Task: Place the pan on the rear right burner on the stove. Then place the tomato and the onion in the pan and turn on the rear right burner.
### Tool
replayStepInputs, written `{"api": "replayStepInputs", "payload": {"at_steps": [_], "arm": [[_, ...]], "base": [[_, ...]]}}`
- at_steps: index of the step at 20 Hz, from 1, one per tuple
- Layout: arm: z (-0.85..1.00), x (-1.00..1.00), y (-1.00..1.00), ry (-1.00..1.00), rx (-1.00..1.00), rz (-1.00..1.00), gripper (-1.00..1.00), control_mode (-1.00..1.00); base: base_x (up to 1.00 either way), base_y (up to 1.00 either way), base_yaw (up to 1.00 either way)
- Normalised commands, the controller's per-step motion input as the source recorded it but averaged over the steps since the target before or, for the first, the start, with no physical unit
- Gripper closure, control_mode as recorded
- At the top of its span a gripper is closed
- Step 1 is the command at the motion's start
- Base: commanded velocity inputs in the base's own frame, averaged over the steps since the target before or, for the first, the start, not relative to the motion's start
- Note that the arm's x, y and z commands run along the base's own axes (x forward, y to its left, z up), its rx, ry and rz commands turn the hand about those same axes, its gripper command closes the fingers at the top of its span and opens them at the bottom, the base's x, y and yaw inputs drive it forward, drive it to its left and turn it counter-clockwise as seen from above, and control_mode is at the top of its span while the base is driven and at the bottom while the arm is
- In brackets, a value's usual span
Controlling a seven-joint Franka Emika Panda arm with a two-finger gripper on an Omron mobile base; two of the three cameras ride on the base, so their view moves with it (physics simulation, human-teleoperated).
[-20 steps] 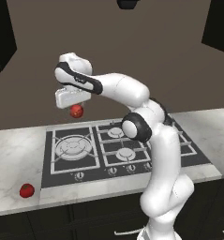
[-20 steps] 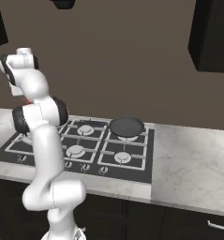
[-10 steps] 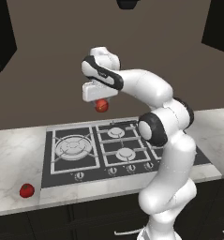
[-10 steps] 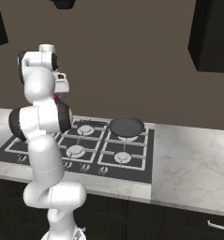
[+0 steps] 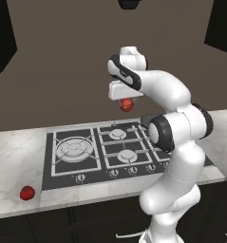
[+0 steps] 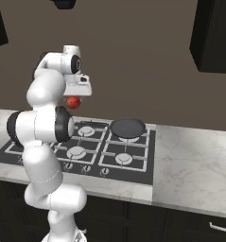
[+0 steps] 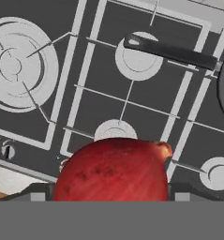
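A tomato (image 5: 26,192) lies on the surface (image 5: 15,156) left of the stove (image 5: 72,166), the claw (image 5: 126,102) holds the onion (image 5: 127,105) high above it, the pan (image 6: 128,127) sits on the rear right burner

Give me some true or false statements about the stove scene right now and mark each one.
1. The tool holds the onion high above the stove. True.
2. The pan sits on the large multi-ring burner. False: it sits on the rear right burner.
3. The tomato already lies in the pan. False: it lies on the counter, left of the stove.
4. The pan is empty. True.
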Motion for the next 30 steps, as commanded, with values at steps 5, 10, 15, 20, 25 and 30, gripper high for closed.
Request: {"api": "replayStepInputs", "payload": {"at_steps": [5, 10, 15, 20, 25, 30], "arm": [[0.00, 0.14, -0.84, 0.00, 0.00, -0.11, 1.00, -1.00], [0.00, 0.25, -0.80, 0.00, 0.00, -0.09, 1.00, -1.00], [-0.03, 0.32, -0.63, 0.00, 0.00, -0.06, 1.00, -1.00], [-0.20, 0.33, -0.49, 0.00, 0.00, -0.01, 1.00, -1.00], [-0.26, 0.37, -0.47, 0.00, 0.00, -0.01, 1.00, -1.00], [-0.30, 0.38, -0.36, 0.00, 0.00, 0.00, 1.00, -1.00]], "base": [[0.00, 0.00, 0.00], [0.00, 0.00, 0.00], [0.00, 0.00, 0.00], [0.00, 0.00, 0.00], [0.00, 0.00, 0.00], [0.00, 0.00, 0.00]]}}
